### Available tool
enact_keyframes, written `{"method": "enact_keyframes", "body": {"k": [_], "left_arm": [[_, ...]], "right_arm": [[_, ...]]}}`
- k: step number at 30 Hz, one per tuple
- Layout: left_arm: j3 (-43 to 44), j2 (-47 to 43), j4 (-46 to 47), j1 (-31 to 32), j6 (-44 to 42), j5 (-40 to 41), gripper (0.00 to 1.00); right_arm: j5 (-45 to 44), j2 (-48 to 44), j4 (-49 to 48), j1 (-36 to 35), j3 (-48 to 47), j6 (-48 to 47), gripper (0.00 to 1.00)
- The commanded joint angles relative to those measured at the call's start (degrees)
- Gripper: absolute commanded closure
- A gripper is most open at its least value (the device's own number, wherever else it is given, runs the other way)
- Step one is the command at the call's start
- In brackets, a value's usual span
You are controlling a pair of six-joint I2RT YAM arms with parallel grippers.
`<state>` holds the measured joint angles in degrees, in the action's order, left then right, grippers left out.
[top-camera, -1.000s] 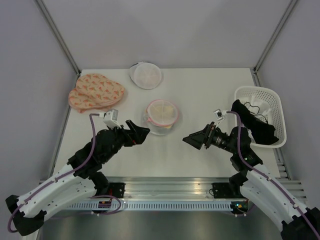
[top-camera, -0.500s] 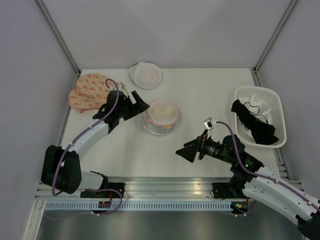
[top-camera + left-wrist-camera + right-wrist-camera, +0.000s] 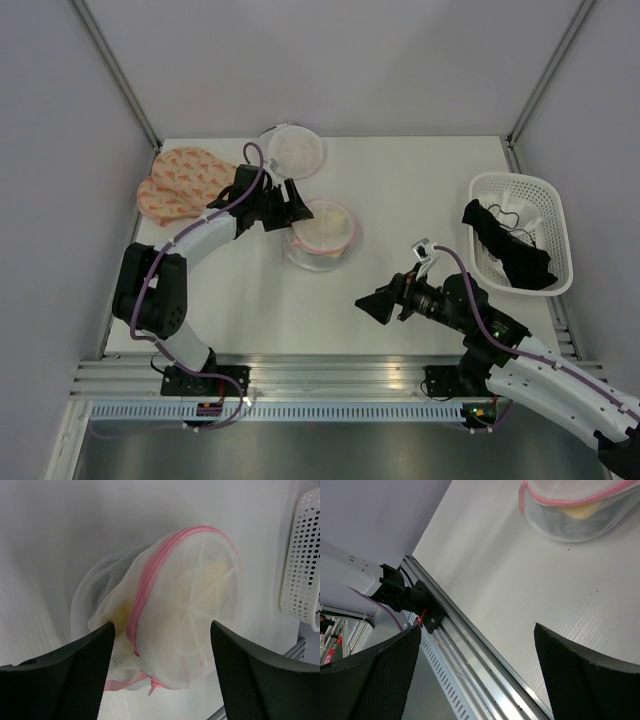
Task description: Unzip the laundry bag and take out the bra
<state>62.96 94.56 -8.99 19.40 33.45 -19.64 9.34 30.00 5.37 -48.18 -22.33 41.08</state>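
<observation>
Laundry bag [image 3: 322, 232] lies at centre of table [image 3: 420, 190]. Pink zip [image 3: 145, 580] is shut, yellowish bra [image 3: 325, 215] inside. L gripper [image 3: 297, 205]: jaws spread, straddling bag, no grip. R gripper [image 3: 372, 305]: jaws spread, empty, well apart. Status: unzip + removal both pending.

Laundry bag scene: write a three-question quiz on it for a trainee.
1. True or false: the laundry bag lies on the table, outside the white basket.
2. Whose jaws are nearer the bag? A: left arm. B: right arm.
3. Fill in: the bag's zipper is ____.
Key: 1 true; 2 A; 3 pink.
</observation>
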Motion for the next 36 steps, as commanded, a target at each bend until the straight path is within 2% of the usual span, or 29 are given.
{"method": "enact_keyframes", "body": {"k": [1, 3, 4, 6, 7, 11, 14, 15, 17, 18, 19, 20, 21, 22, 23, 24, 25, 27, 31, 36], "left_arm": [[0.7, -1.5, -3.3, 0.2, -3.1, 0.5, 0.20], [0.6, -0.2, -2.8, 0.5, -3.4, -2.3, 0.32], [0.3, 0.2, -2.2, 0.6, -3.4, -5.8, 0.58], [-1.4, 0.1, 0.4, 1.7, -2.3, -8.4, 0.81], [-2.2, -0.5, 1.2, 2.1, -1.4, -9.4, 0.96], [-7.6, -5.3, 5.6, 5.3, 2.2, -9.5, 0.98], [-13.4, -12.4, 7.8, 9.2, 8.0, -2.6, 0.98], [-17.7, -14.6, 8.6, 12.2, 10.2, 0.1, 0.98], [-22.8, -23.5, 13.6, 16.0, 18.0, 10.0, 0.98], [-28.2, -26.5, 15.0, 20.5, 21.2, 14.3, 0.98], [-30.7, -30.0, 16.5, 22.8, 27.8, 23.2, 0.98], [-35.2, -36.1, 16.9, 25.2, 31.2, 27.9, 0.98], [-37.2, -39.1, 17.5, 30.3, 34.1, 32.4, 0.98], [-38.6, -41.3, 16.5, 32.9, 38.6, 41.3, 0.98], [-39.5, -44.4, 14.9, 35.2, 40.4, 45.7, 0.98], [-39.6, -45.4, 12.4, 39.0, 42.4, 49.4, 0.98], [-39.5, -45.8, 10.2, 40.2, 47.2, 54.2, 0.98], [-39.3, -45.1, 6.9, 42.4, 50.6, 57.0, 0.98], [-37.2, -41.8, 2.2, 44.2, 58.1, 60.4, 0.98], [-35.7, -43.2, 1.7, 44.5, 59.0, 63.5, 0.98]], "right_arm": [[-2.0, 0.4, 0.3, -0.3, -0.5, -0.3, 0.02], [-2.2, 1.5, -0.4, -0.3, -0.2, -0.2, 0.02], [-2.5, 1.9, -0.5, -0.4, -0.1, -0.1, 0.02], [-3.0, 3.3, -1.2, -0.3, 0.0, 0.1, 0.02], [-3.3, 3.8, -1.3, -0.5, 0.0, 0.3, 0.02], [-4.5, 6.4, -2.7, -0.7, -0.5, 1.0, 0.02], [-6.6, 8.7, -3.3, -1.4, -2.0, 2.2, 0.06], [-7.8, 9.6, -2.4, -1.8, -2.7, 2.3, 0.08], [-12.2, 12.8, -0.9, -2.5, -4.7, 3.5, 0.13], [-13.7, 13.9, 0.8, -3.5, -5.4, 4.3, 0.15], [-16.6, 14.9, 1.0, -4.3, -6.5, 4.7, 0.17], [-18.1, 17.1, 2.2, -5.0, -7.0, 5.3, 0.20], [-19.4, 18.0, 2.2, -7.1, -7.5, 5.9, 0.21], [-22.1, 18.9, 1.8, -8.4, -8.2, 6.3, 0.22], [-23.7, 20.3, 1.4, -10.0, -8.6, 6.6, 0.23], [-25.4, 21.0, 0.4, -13.7, -9.0, 6.6, 0.23], [-26.8, 21.8, -0.3, -15.9, -10.0, 6.5, 0.23], [-30.5, 24.8, -0.8, -21.3, -11.7, 6.0, 0.23], [-33.7, 31.0, 2.2, -26.8, -17.2, 5.7, 0.22], [-37.3, 30.6, 4.8, -30.9, -16.8, 7.2, 0.21]]}}
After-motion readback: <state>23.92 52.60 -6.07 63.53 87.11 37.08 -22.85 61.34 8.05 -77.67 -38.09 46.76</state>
